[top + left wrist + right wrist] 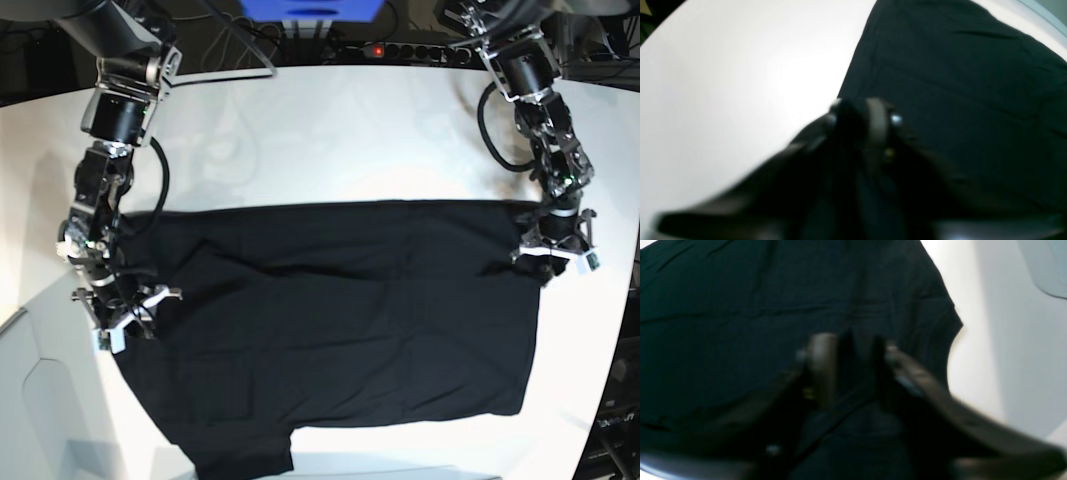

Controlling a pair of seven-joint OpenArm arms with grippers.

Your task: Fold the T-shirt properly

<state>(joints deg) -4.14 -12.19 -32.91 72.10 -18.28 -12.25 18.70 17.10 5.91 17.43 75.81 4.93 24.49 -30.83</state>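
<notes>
The black T-shirt (pixel 340 320) lies spread across the white table (pixel 330 140), its far edge a straight line and a sleeve sticking out at the near left. My left gripper (pixel 553 258) is over the shirt's far right corner. In the left wrist view its blurred fingers (pixel 877 123) stand slightly apart, so the left gripper (pixel 858 113) is open over the cloth (pixel 957 83). My right gripper (pixel 128 315) is at the shirt's left edge. In the right wrist view the right gripper (pixel 857 350) is open, with black cloth (pixel 740 306) showing below the gap.
A power strip with a red light (pixel 400 50) and cables lie along the table's back edge, next to a blue box (pixel 310 8). Bare white tabletop (pixel 723 83) runs beyond the shirt. The table's rounded edge is close to both arms.
</notes>
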